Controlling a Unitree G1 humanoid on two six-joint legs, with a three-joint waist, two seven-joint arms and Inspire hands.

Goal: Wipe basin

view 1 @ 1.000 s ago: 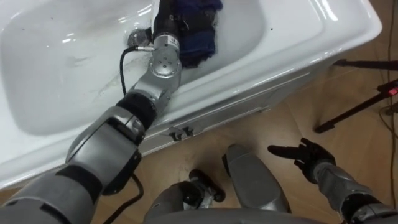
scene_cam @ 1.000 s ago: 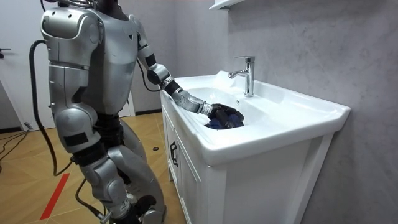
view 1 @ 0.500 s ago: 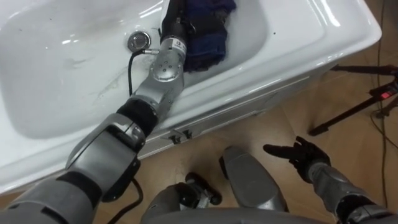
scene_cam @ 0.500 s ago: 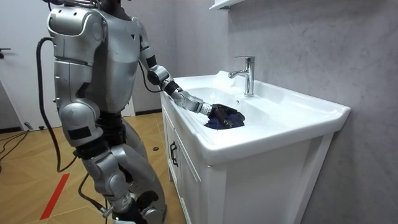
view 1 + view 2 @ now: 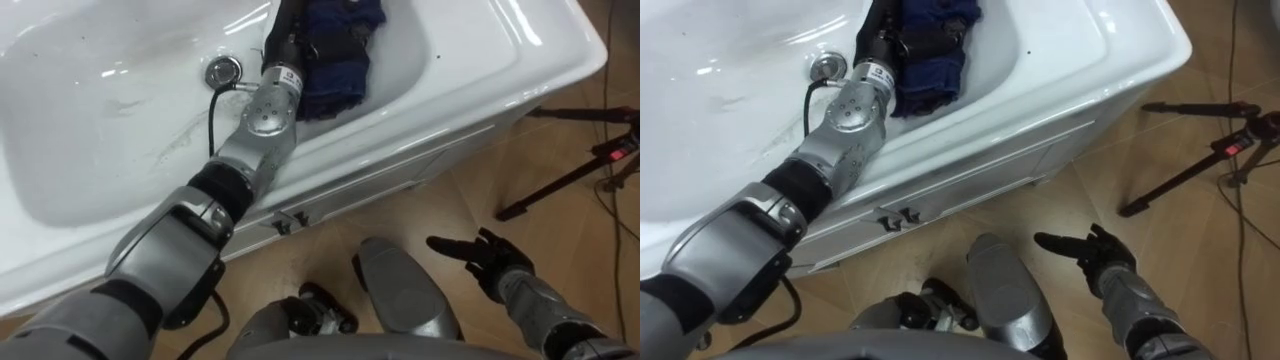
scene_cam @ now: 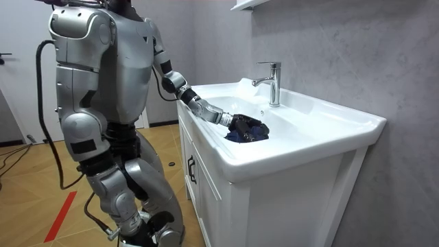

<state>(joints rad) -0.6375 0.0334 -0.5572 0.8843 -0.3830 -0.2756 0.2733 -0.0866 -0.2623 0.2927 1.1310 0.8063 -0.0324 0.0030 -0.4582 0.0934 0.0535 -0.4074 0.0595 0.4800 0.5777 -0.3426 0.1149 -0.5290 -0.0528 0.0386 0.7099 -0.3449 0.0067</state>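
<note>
As left hand clutches cloth, arm — outstretched

I see a mottled grey wall behind a white cabinet, with a white shelf high up. The wooden plank floor carries a red strip and black tripod legs.

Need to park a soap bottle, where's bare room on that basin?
Bare: the bowl left of the drain, and the rim at the right end. Crowded: right of the drain, where the left hand grips the dark blue cloth; the right hand hangs over the floor.
</note>
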